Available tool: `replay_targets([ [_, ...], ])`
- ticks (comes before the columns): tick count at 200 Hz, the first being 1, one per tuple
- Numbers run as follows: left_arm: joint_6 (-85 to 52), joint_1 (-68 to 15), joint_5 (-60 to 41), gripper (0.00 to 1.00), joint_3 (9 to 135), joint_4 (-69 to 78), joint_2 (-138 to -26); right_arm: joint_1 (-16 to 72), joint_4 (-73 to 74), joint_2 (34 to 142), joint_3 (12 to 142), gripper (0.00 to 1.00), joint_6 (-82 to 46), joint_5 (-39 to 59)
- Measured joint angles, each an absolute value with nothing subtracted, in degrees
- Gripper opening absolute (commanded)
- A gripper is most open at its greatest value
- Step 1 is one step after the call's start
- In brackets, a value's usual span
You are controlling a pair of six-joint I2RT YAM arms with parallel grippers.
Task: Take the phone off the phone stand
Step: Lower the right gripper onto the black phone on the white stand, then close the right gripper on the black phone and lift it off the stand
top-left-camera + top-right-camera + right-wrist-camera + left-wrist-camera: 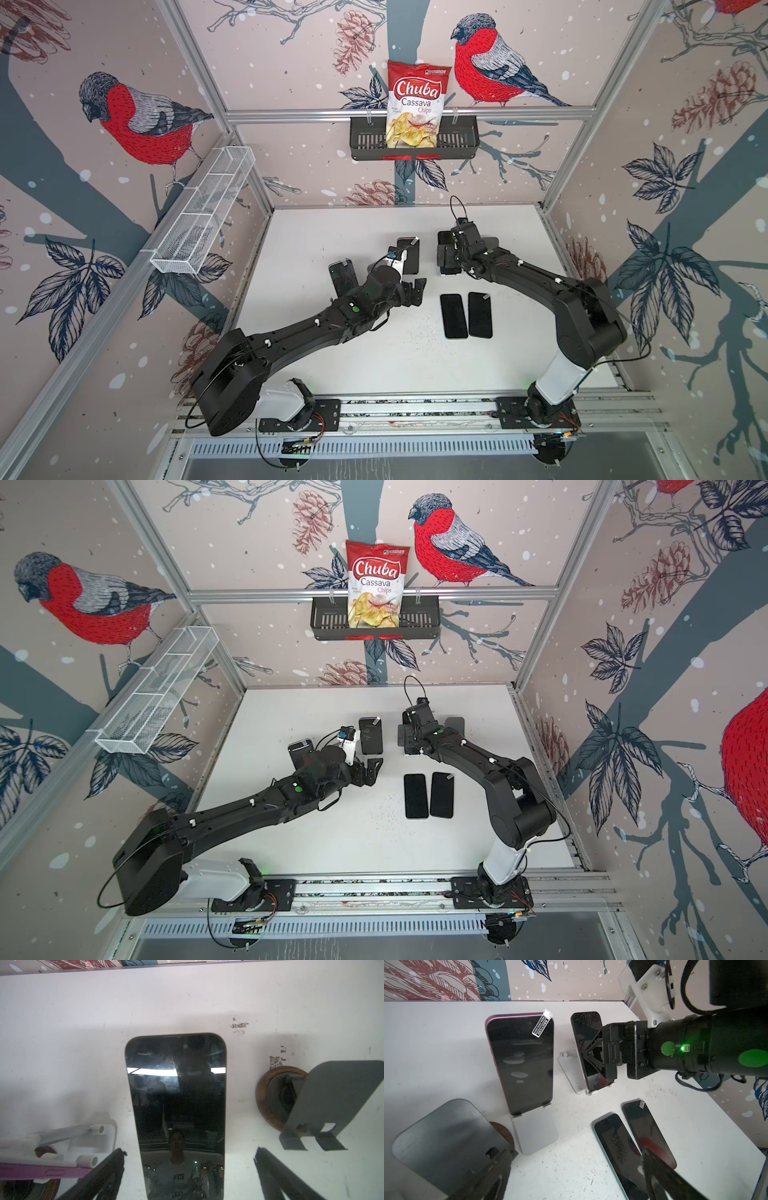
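Observation:
A black phone [176,1095] leans on a white phone stand [569,1070] at the back middle of the table. My right gripper [190,1150] hangs open over it, one finger on each side of the phone's lower half, not touching it. In both top views this gripper [448,257] covers most of that phone. My left gripper [575,1153] is open above bare table with nothing between its fingers. In a top view it [415,291] sits in front of a purple-edged phone [521,1064], which rests on its own white stand [535,1132].
Two dark phones [453,316] [480,314] lie flat side by side at mid table. An empty grey stand [332,1101] on a wooden base is right of the right gripper. Another dark phone [343,276] leans on a stand by the left wrist.

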State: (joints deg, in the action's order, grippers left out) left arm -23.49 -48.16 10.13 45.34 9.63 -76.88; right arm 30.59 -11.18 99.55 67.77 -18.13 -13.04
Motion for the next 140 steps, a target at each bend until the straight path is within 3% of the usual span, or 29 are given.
replay_targets([
  [60, -22.87, -48.16, 11.44, 0.97, 43.88, 9.63, -75.70, 30.65, -11.00, 102.32, 68.10, 0.99, -16.73, -13.21],
  [140, -22.50, -48.16, 12.03, 0.97, 43.40, 9.61, -75.18, 30.59, -9.50, 103.66, 68.05, 0.83, -16.38, -12.82],
])
